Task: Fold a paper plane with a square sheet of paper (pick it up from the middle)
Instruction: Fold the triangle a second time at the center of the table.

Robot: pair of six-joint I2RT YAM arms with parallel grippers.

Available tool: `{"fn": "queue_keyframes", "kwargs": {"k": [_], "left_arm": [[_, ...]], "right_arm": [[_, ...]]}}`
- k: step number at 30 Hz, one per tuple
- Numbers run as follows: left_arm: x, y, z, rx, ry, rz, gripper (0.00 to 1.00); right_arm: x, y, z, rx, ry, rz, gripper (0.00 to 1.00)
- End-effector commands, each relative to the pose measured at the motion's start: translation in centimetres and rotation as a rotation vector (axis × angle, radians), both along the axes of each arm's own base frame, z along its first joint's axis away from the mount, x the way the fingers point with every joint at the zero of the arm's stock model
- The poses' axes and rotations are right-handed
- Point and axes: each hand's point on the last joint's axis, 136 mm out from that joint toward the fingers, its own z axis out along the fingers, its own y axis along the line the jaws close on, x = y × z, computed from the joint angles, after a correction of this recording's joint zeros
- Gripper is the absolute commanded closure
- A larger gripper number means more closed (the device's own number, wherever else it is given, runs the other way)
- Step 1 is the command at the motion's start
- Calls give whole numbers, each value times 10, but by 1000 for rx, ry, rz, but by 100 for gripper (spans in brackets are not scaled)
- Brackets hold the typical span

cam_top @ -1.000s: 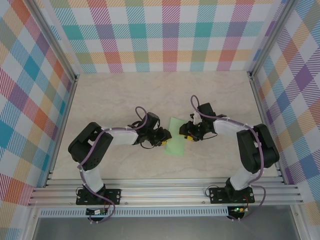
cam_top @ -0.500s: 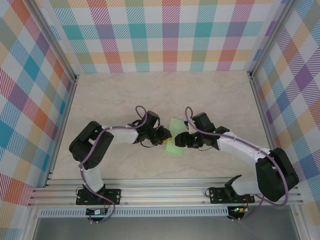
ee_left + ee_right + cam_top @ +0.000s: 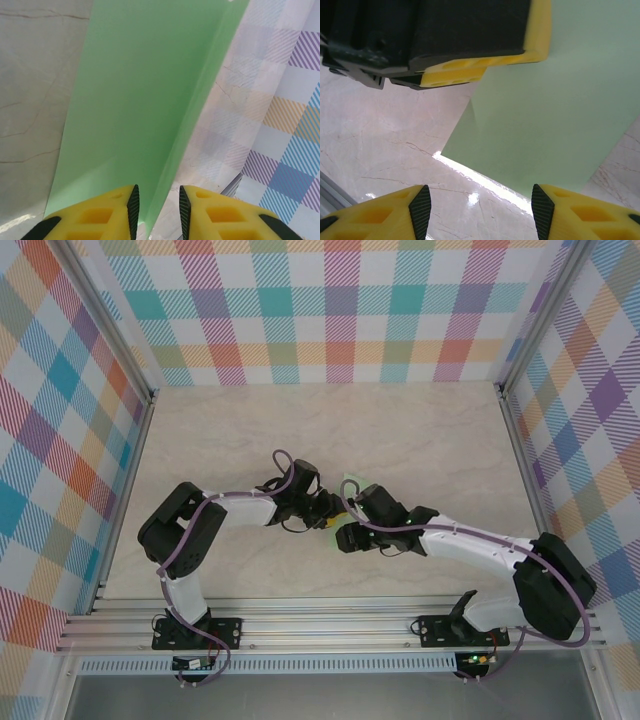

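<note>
The marbled surface (image 3: pixel 450 450) carries the same layout as a second ago, and the big change is in the right arm (image 3: pixel 470 545). It was bent up on the right side of the sheet. Now it lies stretched out low toward the middle of the surface, and in the overhead view it covers most of the paper. The left arm (image 3: pixel 235 510) has barely shifted and reaches in from the left side as before.

The right gripper (image 3: pixel 479 210) has crossed from the sheet's right edge to the side of it that faces the near edge of the surface. Its claw has widened: the two fingers stand well apart with nothing between them, over bare surface just beside the paper's edge. The left gripper (image 3: pixel 159 205) stays at the sheet, its claw narrow and set around a raised green edge. It does not actually pinch that edge.

The square sheet of paper (image 3: pixel 140 100) sits about the middle of the surface, a little toward the near edge. It already carries one fold, with a flap (image 3: pixel 200 95) standing up along a long straight crease.

Judged from this, the folding is at an early stage. The left claw seems to be steadying the sheet while the right has moved round, probably to take the free edge for the next fold.
</note>
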Motion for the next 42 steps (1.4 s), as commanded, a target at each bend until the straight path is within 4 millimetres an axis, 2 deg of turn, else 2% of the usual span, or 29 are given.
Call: {"fn": "queue_keyframes", "kwargs": {"k": [1,16,23,28,38,42], "left_arm": [[5,-6,25,-48,-27,-18,73],[5,-6,26,-48,-22,-22,73],[4,-6,26,-44,-19,-30,73],[4,-6,26,-43,-19,-28,73],[5,0,26,-2,-31,-9,72],[6,8,25,32,-42,15,69]], "right_arm": [[4,13,9,6,-52,33,42],[10,27,-3,-142,-142,53,42],[14,23,-5,-193,-188,20,47],[17,15,-1,-210,-212,-4,66],[15,7,6,-220,-226,0,93],[14,9,8,-182,-200,12,99]]}}
